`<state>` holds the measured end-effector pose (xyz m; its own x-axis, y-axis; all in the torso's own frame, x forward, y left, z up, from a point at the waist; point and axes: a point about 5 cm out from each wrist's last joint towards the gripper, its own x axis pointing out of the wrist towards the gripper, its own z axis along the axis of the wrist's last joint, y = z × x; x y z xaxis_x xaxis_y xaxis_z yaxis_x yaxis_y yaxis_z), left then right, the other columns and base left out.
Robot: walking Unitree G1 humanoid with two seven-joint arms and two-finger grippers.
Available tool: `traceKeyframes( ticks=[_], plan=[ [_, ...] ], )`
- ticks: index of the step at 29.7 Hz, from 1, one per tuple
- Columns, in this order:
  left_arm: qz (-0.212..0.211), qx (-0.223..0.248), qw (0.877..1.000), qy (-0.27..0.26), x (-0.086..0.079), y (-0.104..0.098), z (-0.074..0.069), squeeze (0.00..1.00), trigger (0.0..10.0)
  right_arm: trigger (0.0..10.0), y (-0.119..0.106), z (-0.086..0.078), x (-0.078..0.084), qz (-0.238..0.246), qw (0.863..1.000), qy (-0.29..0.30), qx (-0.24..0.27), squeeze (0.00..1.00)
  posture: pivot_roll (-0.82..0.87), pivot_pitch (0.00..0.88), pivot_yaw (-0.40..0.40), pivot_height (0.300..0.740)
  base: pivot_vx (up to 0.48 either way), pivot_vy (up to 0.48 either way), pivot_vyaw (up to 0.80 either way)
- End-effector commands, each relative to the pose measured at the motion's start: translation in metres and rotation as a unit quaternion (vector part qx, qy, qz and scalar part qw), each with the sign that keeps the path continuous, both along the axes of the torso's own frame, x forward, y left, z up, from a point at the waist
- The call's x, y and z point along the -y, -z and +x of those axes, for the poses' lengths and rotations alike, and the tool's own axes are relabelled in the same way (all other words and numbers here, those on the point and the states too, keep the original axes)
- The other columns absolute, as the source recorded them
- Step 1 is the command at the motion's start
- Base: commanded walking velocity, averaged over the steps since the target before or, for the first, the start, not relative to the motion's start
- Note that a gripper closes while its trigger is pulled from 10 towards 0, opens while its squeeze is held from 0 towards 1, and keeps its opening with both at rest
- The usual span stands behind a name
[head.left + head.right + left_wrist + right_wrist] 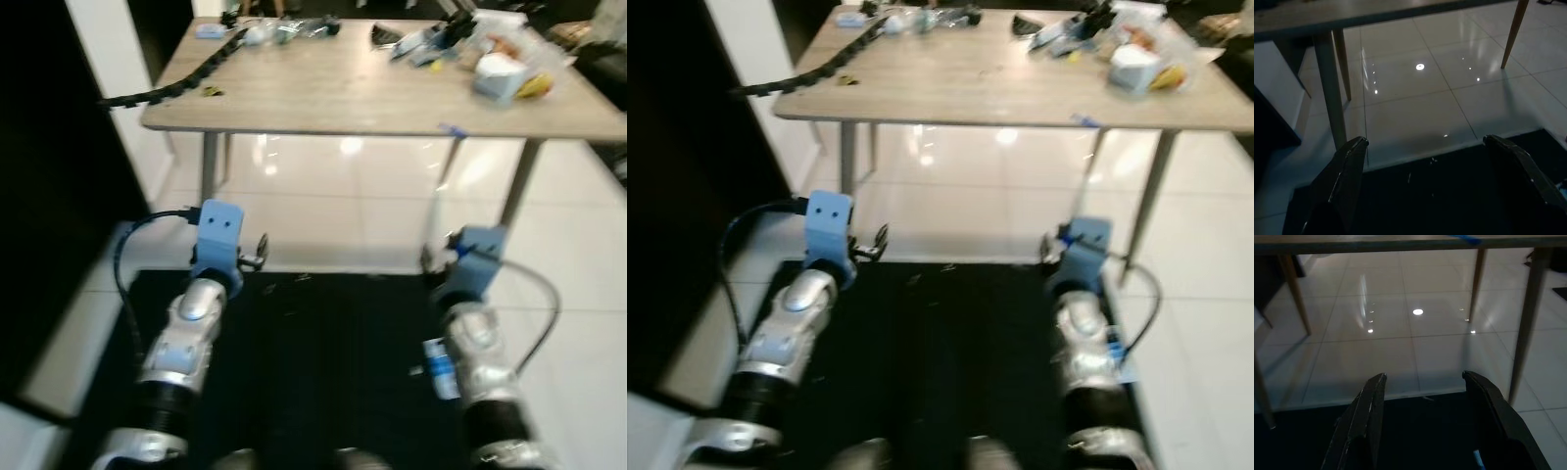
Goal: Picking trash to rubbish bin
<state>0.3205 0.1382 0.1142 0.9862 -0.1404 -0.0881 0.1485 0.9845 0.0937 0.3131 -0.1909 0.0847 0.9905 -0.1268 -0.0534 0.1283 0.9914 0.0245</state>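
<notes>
Both arms hung low over a dark mat [323, 362], short of the table [372, 98] where the trash [500, 69] and a black cable chain [181, 83] lay. Left gripper [1422, 147] was spread wide and empty; right gripper [1422, 382] gaped empty too, facing table legs [1528, 328] and glossy tiles [1415, 333]

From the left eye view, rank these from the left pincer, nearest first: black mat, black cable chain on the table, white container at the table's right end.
1. Black mat: on the floor right beneath the left pincer.
2. Black cable chain: on the table's left side, running off its left edge.
3. White container: far right end of the table, among the clutter.
</notes>
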Motion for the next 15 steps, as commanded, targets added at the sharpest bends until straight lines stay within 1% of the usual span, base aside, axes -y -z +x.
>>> traceKeyframes(
  ticks=[1, 9, 15],
  plan=[
    [-0.002, -0.009, 1.0, -0.002, -0.0006, 0.0043, -0.0016, 0.0, 10.0, 10.0, -0.0008, -0.0009, 0.005, -0.004, 1.0, 0.008, 0.002, 0.0, -0.08, 0.057, 0.006, 0.74, 0.27, 0.0, 0.0],
    [-0.002, -0.009, 1.0, -0.002, -0.0008, 0.0044, -0.0018, 0.0, 10.0, 10.0, -0.0019, -0.0003, 0.0036, -0.005, 1.0, 0.007, 0.005, 0.0, -0.08, 0.054, 0.005, 0.74, 0.272, 0.0, 0.0],
    [-0.004, -0.006, 1.0, 0.001, 0.0005, 0.0031, -0.0015, 0.0, 10.0, 10.0, -0.0059, 0.0008, 0.0059, -0.006, 1.0, 0.011, 0.013, 0.0, -0.08, 0.045, 0.003, 0.74, 0.273, 0.0, 0.0]
  ],
)
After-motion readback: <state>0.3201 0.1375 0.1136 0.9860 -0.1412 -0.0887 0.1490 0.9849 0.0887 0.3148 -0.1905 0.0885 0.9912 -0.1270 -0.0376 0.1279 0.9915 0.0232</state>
